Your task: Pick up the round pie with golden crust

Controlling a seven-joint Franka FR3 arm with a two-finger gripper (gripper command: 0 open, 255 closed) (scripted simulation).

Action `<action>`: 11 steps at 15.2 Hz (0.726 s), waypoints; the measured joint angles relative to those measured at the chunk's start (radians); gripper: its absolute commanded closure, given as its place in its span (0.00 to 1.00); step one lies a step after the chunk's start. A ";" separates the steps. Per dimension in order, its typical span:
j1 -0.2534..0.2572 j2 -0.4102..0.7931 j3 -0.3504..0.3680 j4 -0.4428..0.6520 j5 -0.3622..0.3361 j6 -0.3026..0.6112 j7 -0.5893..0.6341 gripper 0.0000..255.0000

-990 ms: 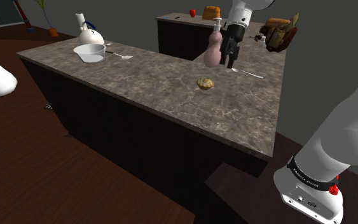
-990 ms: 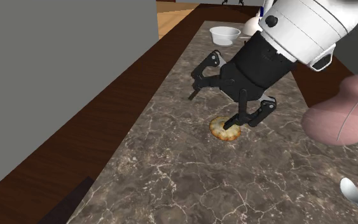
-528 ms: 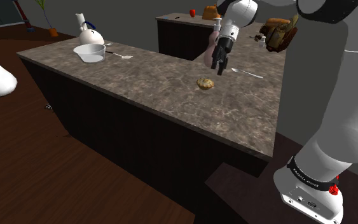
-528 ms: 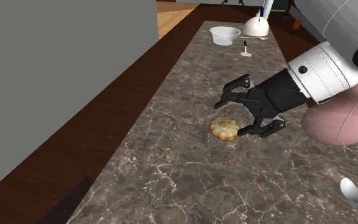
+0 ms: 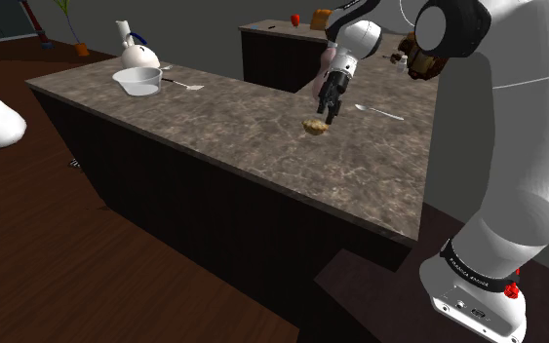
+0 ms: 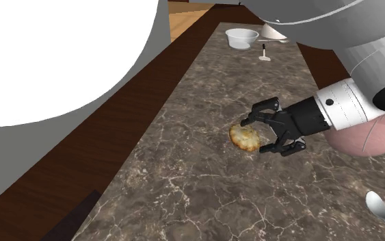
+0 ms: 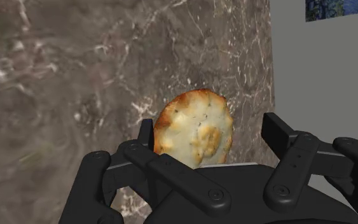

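Since the round pie (image 6: 244, 137) lies flat on the dark veined counter (image 6: 204, 198), with bare stone all around it, the grasp can be made without minding any neighbour. Its crust is golden with browner patches and looks crumbly, so I judge it will bear only a modest squeeze.

The gripper (image 6: 260, 134) is low over the counter with its black fingers spread wide, one on each side of the pie's near edge, and it holds nothing. In the wrist view the pie (image 7: 193, 130) sits between the fingers of the gripper (image 7: 219, 159), nearer one than the other, and I cannot tell whether that nearer finger already touches the crust.

The step in hand is the closing. Done well, it calls for centring the hand so both pads meet the rim together, keeping the tips just off the stone, and reaching far enough that the grip spans the pie's full width. Closing off-centre would likely push it sideways.

In the shoulder view the gripper (image 5: 327, 112) hangs just above the pie (image 5: 313, 127). A pink bottle (image 6: 358, 140) and a spoon (image 6: 379, 207) lie off beyond the wrist.
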 measured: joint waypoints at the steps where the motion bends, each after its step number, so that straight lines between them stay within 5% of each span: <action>1: 0.001 0.009 0.003 0.000 0.002 0.004 -0.003 0.00; 3: 0.002 0.024 0.005 -0.012 0.004 0.020 -0.016 0.00; 4: 0.002 0.029 0.006 -0.011 0.005 0.024 -0.018 1.00; 11: 0.000 0.027 0.006 -0.005 0.008 0.018 -0.018 1.00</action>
